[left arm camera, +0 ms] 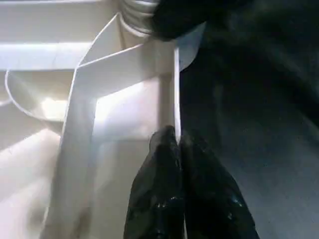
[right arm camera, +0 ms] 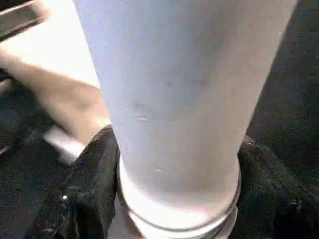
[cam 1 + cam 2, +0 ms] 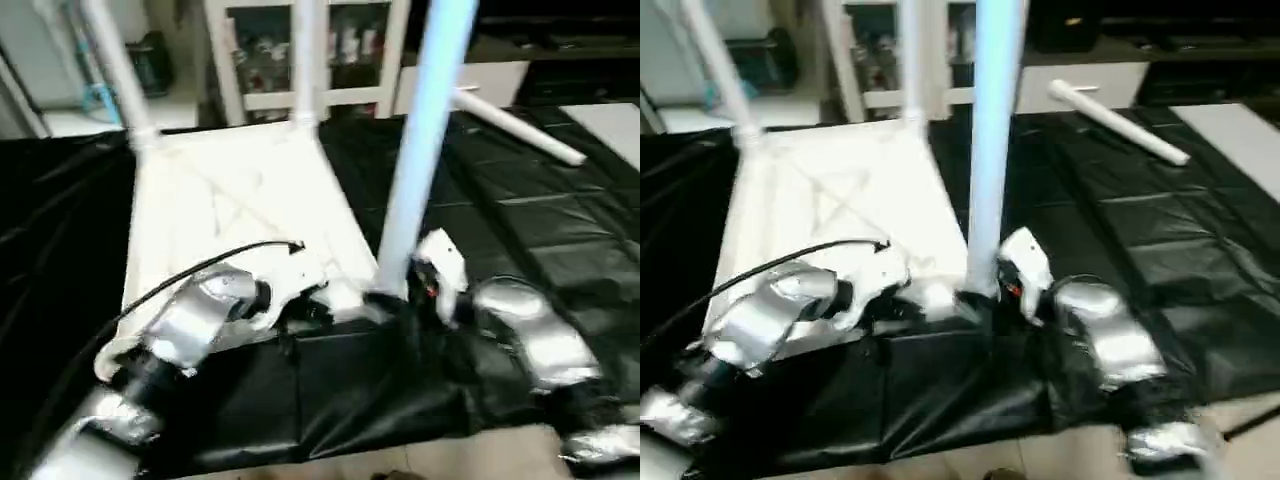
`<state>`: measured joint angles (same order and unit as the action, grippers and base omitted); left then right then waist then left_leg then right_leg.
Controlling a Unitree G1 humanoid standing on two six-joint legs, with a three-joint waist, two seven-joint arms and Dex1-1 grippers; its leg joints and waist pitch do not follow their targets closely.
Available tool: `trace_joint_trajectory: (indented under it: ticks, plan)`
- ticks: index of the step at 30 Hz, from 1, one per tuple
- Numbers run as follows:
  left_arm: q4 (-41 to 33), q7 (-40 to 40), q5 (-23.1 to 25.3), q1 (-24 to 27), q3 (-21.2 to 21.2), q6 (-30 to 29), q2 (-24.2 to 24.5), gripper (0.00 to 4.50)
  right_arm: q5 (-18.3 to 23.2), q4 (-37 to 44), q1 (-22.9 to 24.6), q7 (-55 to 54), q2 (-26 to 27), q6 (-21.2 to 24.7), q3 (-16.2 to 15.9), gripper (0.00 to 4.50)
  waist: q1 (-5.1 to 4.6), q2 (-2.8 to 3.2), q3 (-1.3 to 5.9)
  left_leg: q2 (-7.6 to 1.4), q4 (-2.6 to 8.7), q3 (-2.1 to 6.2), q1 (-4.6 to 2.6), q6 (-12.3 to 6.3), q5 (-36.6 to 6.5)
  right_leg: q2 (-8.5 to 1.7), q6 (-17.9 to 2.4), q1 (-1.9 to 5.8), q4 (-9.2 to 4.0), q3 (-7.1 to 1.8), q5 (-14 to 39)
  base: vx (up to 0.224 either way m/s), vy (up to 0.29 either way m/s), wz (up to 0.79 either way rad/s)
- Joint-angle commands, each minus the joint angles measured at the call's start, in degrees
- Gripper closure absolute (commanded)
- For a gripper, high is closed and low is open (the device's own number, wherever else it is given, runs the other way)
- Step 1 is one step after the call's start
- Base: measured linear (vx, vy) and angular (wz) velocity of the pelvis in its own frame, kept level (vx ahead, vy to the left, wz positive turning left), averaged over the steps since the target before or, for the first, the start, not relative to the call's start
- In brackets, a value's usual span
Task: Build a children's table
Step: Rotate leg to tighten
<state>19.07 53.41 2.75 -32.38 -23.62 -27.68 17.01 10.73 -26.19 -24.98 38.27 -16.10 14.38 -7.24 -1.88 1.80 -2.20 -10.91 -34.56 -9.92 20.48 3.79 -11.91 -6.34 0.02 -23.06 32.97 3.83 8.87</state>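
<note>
I see the work table (image 3: 560, 250) draped in a creased black cover (image 3: 1180, 240) that hangs in folds over its near edge. Beyond its far edge stands a white cabinet (image 3: 262, 55) with glass doors and small items on its shelves, too blurred for me to identify. To the cabinet's left I make out a dark bin (image 3: 150, 62) on the pale floor (image 3: 90, 118).

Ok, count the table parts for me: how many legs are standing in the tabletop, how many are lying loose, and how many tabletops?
Legs standing in tabletop: 3 (near, far left, far right)
Legs lying loose: 1
Tabletops: 1
Total: 5
</note>
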Motion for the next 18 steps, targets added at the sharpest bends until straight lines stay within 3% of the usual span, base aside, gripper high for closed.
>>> trace_joint_trajectory:
  ticks: [1, 2, 3, 4, 5, 7, 8, 9, 10, 11, 12, 13, 14, 17, 18]
  plan:
    - [3.1, -2.9, -0.4, -0.5, -1.0, -1.6, -3.9, 4.50, -2.0, -4.5, -1.6, -10.4, 2.6, 1.1, 2.5, 1.74, -0.49, -0.49, 2.66, -0.88, 4.97, 0.88, 0.24, 0.43, -21.9, -1.39, -6.8, 2.14, -5.04, -0.61, 31.7, 0.000, 0.000, 0.00]
    - [3.7, -3.9, -0.3, -0.8, -0.8, -1.7, -4.5, 4.50, -2.0, -5.1, -1.9, -11.7, 3.2, 1.0, 2.8, 1.75, -0.61, -0.48, 2.64, -0.79, 4.86, 0.80, -0.09, 0.42, -22.7, -1.31, -6.4, 1.78, -5.41, -0.57, 32.8, 0.000, 0.000, 0.00]
    - [6.5, -7.7, 0.4, -2.3, 0.1, -1.9, -6.8, 4.50, -2.0, -7.6, -3.4, -16.6, 5.7, 0.6, 4.2, 1.75, -0.88, -0.10, 2.82, -0.63, 4.61, 0.82, -0.46, 0.24, -23.3, -1.38, -6.5, 1.50, -5.54, -0.65, 32.5, 0.000, 0.000, 0.00]
    - [6.6, -7.8, 0.4, -2.3, 0.2, -1.9, -6.9, 4.50, -2.0, -7.7, -3.5, -16.8, 5.8, 0.6, 4.2, 1.75, -1.26, -0.29, 2.74, -0.61, 4.67, 0.81, -0.31, 0.25, -23.5, -1.21, -6.6, 1.45, -5.58, -0.58, 32.0, 0.000, 0.000, 0.00]
    - [10.7, -13.4, 1.6, -4.6, 1.1, -0.8, -10.1, 4.50, -2.1, -12.1, -6.3, -24.4, 9.1, -0.3, 5.8, 1.75, -1.76, -0.29, 2.74, -0.48, 4.69, 0.97, -0.15, 0.00, -24.5, -1.12, -6.3, 1.47, -5.76, -0.18, 32.8, 0.000, 0.000, 0.00]
    - [13.6, -17.8, 2.2, -6.1, 2.4, 0.7, -12.4, 4.50, -2.2, -15.4, -8.4, -29.8, 11.3, -1.1, 7.2, 1.75, -2.18, 0.06, 2.94, -0.41, 4.55, 1.07, -0.17, -0.03, -24.7, -1.21, -6.4, 1.47, -5.97, 0.01, 32.2, 0.000, 0.000, 0.00]
    - [15.4, -20.3, 2.7, -7.0, 2.8, 1.9, -13.7, 4.50, -2.1, -17.7, -9.9, -33.3, 12.8, -2.0, 8.2, 1.75, -2.10, 0.07, 3.14, -0.39, 4.56, 1.08, -0.30, -0.21, -24.4, -1.24, -6.7, 1.58, -5.96, 0.09, 31.4, 0.000, 0.000, 0.00]
    - [17.5, -22.9, 3.2, -8.1, 3.2, 3.3, -15.2, 4.50, -2.1, -20.5, -11.7, -36.9, 14.5, -3.2, 9.1, 1.75, -2.20, 0.46, 3.17, -0.43, 4.59, 0.98, -0.22, -0.56, -23.9, -1.18, -7.4, 1.35, -5.93, -0.06, 29.2, 0.000, 0.000, 0.00]
    - [18.4, -23.6, 3.4, -8.5, 3.2, 3.8, -15.9, 4.50, -2.2, -22.0, -12.8, -38.5, 15.5, -4.2, 9.4, 1.75, -2.30, 0.32, 3.44, -0.56, 4.61, 1.04, -0.14, -0.60, -23.5, -1.21, -8.4, 1.57, -5.63, -0.05, 26.9, 0.000, 0.000, 0.00]
    - [19.1, -24.4, 3.6, -8.9, 3.4, 4.1, -16.5, 4.50, -2.6, -23.3, -13.8, -39.7, 16.3, -5.6, 9.3, 1.75, -2.02, 0.37, 3.52, -0.70, 4.71, 0.89, 0.00, -1.01, -22.2, -1.17, -9.6, 1.67, -5.34, -0.22, 23.3, 0.000, 0.000, 0.00]
    - [19.3, -24.7, 3.6, -9.0, 3.6, 4.2, -16.7, 4.50, -3.0, -23.9, -14.4, -40.0, 16.7, -6.7, 9.1, 1.75, -2.06, -0.05, 3.51, -0.71, 4.71, 0.73, 0.17, -1.38, -21.6, -1.15, -10.2, 1.70, -5.22, -0.32, 21.9, 0.000, 0.000, 0.00]
    - [19.5, -24.8, 3.7, -9.1, 3.7, 4.3, -16.7, 4.50, -3.3, -24.3, -14.8, -39.5, 16.9, -7.6, 9.0, 1.75, -1.92, 0.25, 3.48, -0.81, 4.87, 0.75, 0.51, -1.89, -20.7, -1.24, -11.1, 2.12, -4.81, -0.37, 20.1, 0.000, 0.000, 0.00]
    - [19.6, -24.7, 3.7, -9.1, 4.0, 4.5, -16.5, 4.50, -4.0, -24.2, -15.3, -38.9, 17.1, -9.6, 8.6, 1.75, -1.92, -0.07, 3.59, -0.86, 4.81, 0.65, 0.74, -2.40, -19.9, -1.34, -11.4, 2.30, -4.69, -0.40, 18.9, 0.000, 0.000, 0.00]
    - [18.9, -22.8, 3.6, -8.3, 4.3, 5.6, -14.5, 4.50, -3.1, -20.2, -14.3, -31.7, 16.8, -12.4, 8.2, 1.75, -1.66, -0.05, 3.87, -0.98, 4.61, 0.44, 0.87, -4.08, -16.2, -1.45, -12.9, 2.61, -4.10, -0.64, 14.4, 0.000, 0.000, 0.00]
    - [18.7, -22.6, 3.6, -8.2, 4.3, 5.7, -14.4, 4.50, -3.1, -19.8, -14.1, -31.4, 16.7, -12.5, 8.1, 1.40, -1.56, -0.01, 3.89, -0.98, 4.56, 0.36, 0.80, -4.49, -15.3, -1.46, -13.3, 2.61, -4.01, -0.64, 13.4, 0.000, 0.000, 0.00]
